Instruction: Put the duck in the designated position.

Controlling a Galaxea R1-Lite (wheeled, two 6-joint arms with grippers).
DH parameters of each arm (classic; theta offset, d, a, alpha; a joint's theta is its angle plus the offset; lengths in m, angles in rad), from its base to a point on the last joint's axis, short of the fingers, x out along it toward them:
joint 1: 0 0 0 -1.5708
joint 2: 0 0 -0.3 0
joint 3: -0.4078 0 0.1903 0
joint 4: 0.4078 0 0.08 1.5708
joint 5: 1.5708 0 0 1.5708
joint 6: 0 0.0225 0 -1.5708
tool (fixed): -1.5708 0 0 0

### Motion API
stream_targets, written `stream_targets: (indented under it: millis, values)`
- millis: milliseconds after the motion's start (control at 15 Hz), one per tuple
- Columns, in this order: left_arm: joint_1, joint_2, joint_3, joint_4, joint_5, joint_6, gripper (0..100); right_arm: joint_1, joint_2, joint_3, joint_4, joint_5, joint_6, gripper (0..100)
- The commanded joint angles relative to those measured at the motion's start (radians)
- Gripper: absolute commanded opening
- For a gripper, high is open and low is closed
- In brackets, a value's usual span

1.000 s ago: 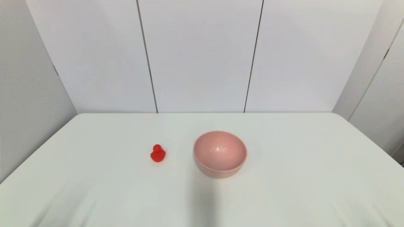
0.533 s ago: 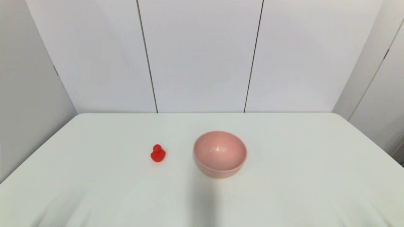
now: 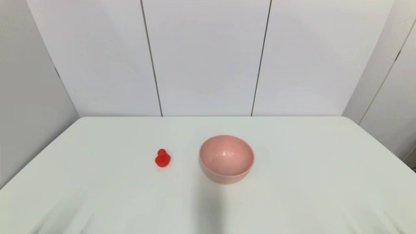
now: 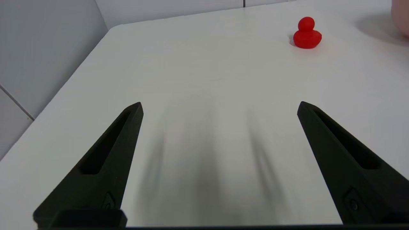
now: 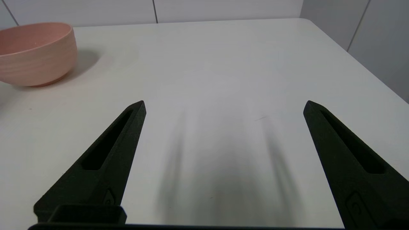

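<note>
From my station I see the red toy duck (image 3: 162, 158) sitting upright on the white table (image 3: 308, 195), its round head on top of its rounded body, resting a little left of the table's middle in the head view. Near it on its right, but clearly apart from it with bare tabletop between, stands the pink bowl (image 3: 226, 159), upright and open to the top, and I can make out nothing inside it. Neither arm shows in the head view, so both are held back near the robot, out over the near part of the table. On my left wrist feed the left gripper (image 4: 219, 107) hangs low above the tabletop with its two black fingers (image 4: 105, 159) spread wide, nothing between them; the duck (image 4: 307, 33) lies well ahead of the fingertips and off toward the robot's right, with just the edge of the pink bowl (image 4: 401, 16) showing beyond it at the picture's corner. On my right wrist feed the right gripper (image 5: 224, 106) is in the same posture, its fingers (image 5: 348, 159) spread wide over bare table and holding nothing; the pink bowl (image 5: 36, 52) stands well ahead of it and off toward the robot's left, and the duck does not show in that feed. Soft grey shadows of the fingers fall on the table under each gripper. The duck touches neither gripper nor the bowl.
</note>
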Motion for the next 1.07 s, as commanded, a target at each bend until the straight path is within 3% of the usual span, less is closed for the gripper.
stream_targets:
  millis: [67, 1067]
  values:
    - [0.0, -0.001, 0.0, -0.006, 0.028, -0.094, 100, 0.0, 0.001, 0.0, 0.0, 0.0, 0.0, 100]
    - [0.0, -0.001, 0.0, -0.007, 0.03, -0.108, 100, 0.0, 0.001, 0.0, 0.0, 0.0, 0.0, 100]
